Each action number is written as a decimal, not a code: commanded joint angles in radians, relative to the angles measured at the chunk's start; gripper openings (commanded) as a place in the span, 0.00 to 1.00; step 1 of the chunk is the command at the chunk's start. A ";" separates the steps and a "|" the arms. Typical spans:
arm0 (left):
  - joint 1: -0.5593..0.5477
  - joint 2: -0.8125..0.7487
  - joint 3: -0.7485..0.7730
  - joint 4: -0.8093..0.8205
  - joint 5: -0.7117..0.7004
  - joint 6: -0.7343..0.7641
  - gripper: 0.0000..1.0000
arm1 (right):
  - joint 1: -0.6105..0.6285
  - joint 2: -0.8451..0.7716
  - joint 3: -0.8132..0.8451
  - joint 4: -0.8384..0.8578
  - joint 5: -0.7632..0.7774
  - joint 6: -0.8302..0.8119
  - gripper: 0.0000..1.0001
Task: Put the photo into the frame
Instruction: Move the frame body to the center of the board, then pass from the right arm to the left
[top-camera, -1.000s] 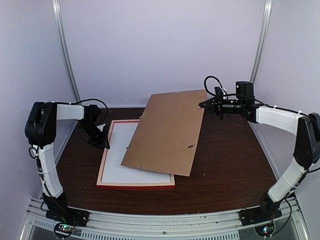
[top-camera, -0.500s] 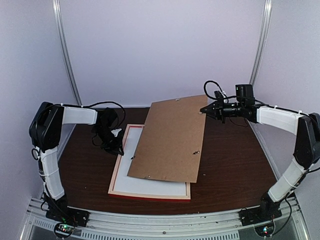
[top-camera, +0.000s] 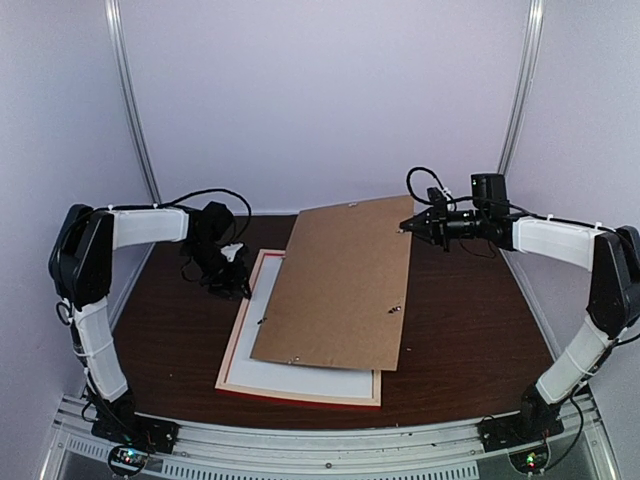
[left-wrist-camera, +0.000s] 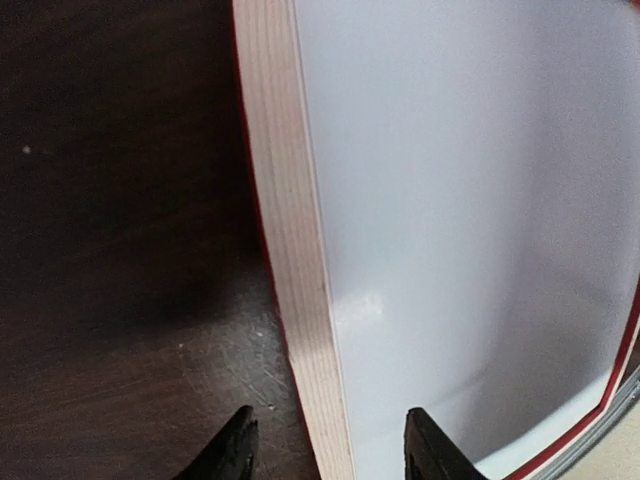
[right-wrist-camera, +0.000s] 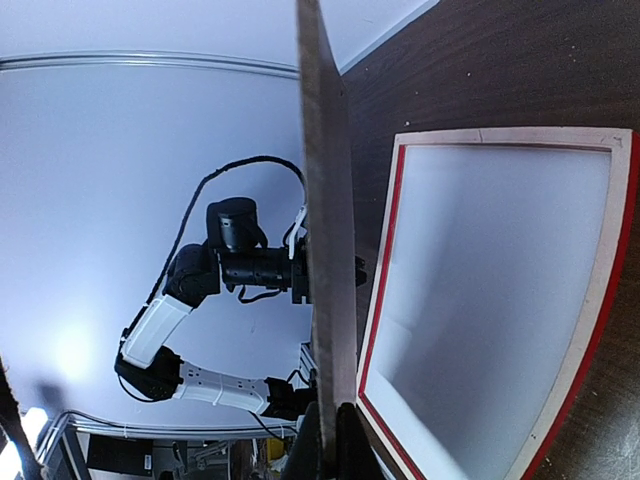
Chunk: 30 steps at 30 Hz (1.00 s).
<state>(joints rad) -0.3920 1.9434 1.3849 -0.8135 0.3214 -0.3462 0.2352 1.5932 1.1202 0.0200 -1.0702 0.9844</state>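
Lying flat on the dark brown table (top-camera: 470, 320), the frame (top-camera: 300, 391) shows its pale wood back upward, with red along its outer and inner edges. It sits left of the table's middle, its long sides running from the near edge toward the back wall. A white sheet (top-camera: 300, 373) fills its opening, blank on the side that faces up.

A plain brown backing board (top-camera: 335, 285) slants across the frame's right part. Its near edge hovers above the frame and the white sheet, and its far end is raised clear of the table. The right pincer (top-camera: 405, 228) is clamped on the board's far right corner. In the right wrist view the board runs edge-on up from between the 2 closed fingers.

The left pincer (top-camera: 236, 288) hangs over the frame's left rail. In the left wrist view its 2 fingertips (left-wrist-camera: 238, 452) stand apart, 1 over the bare table and 1 over the white sheet, with the frame's left rail between them. They grip nothing, and a gap shows on both sides of the rail.
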 joint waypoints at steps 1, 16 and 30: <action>-0.002 -0.086 0.056 -0.001 -0.070 0.009 0.52 | 0.000 0.002 -0.017 0.128 -0.072 0.078 0.00; 0.035 -0.229 -0.006 0.181 0.473 0.036 0.76 | 0.037 0.020 -0.033 0.325 -0.133 0.173 0.00; 0.038 -0.191 -0.094 0.369 0.732 -0.058 0.54 | 0.042 0.055 -0.080 0.629 -0.150 0.376 0.00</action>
<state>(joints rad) -0.3607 1.7466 1.3132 -0.5484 0.9325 -0.3729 0.2707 1.6440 1.0462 0.5049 -1.1866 1.2865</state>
